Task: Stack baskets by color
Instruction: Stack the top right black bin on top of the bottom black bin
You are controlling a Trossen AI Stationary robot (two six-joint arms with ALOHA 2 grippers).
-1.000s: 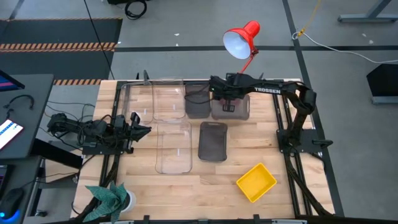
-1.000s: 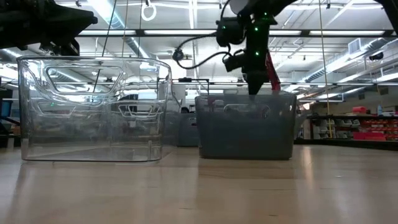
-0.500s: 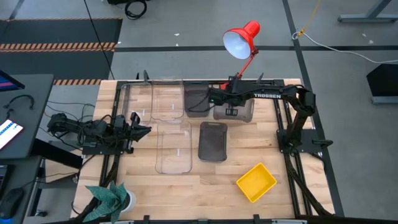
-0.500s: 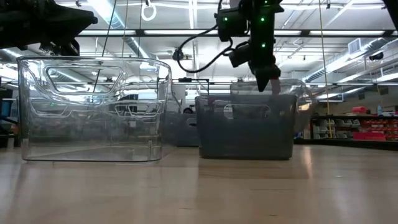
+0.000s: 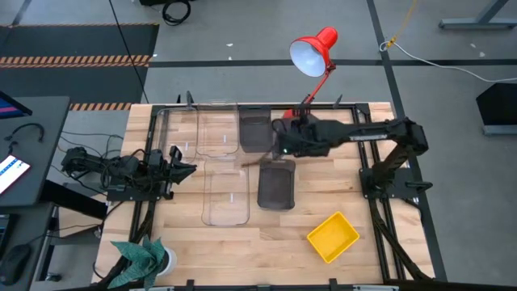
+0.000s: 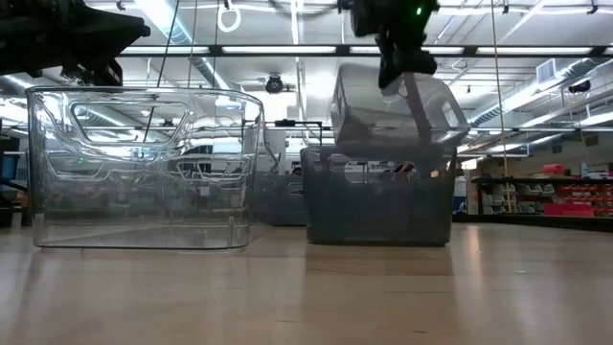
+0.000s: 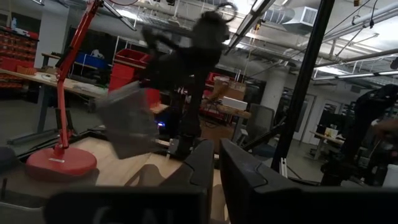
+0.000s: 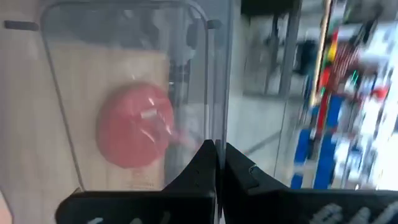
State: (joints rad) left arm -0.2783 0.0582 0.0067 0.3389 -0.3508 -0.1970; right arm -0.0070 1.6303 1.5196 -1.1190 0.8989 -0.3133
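My right gripper (image 5: 283, 148) is shut on a smoky grey basket (image 6: 397, 115) and holds it in the air above the table's far middle. It hangs over another grey basket (image 5: 275, 184) standing on its base. A third grey basket (image 5: 256, 133) rests at the far edge. Three clear baskets (image 5: 218, 128) (image 5: 224, 190) stand left of them. A yellow basket (image 5: 333, 237) sits near right. My left gripper (image 5: 182, 168) waits shut at the table's left side, touching nothing. My right gripper pinches one side wall of the grey basket at its rim (image 8: 217, 134), one finger inside the basket and one outside. The fingers slant down from the table's right side. The basket is lifted clear and hangs tilted, with its base (image 6: 383, 144) above the standing grey basket.
A red desk lamp (image 5: 313, 50) stands at the far edge, its base (image 7: 61, 163) just behind the held basket. A green plant in a white pot sits at the near left corner. Bare wood (image 5: 266, 242) lies along the near edge.
My right gripper has risen over the table's far middle, rolling as it went. The grey basket in its hold has come up off the table, clear of its neighbours, and tipped from level to tilted.
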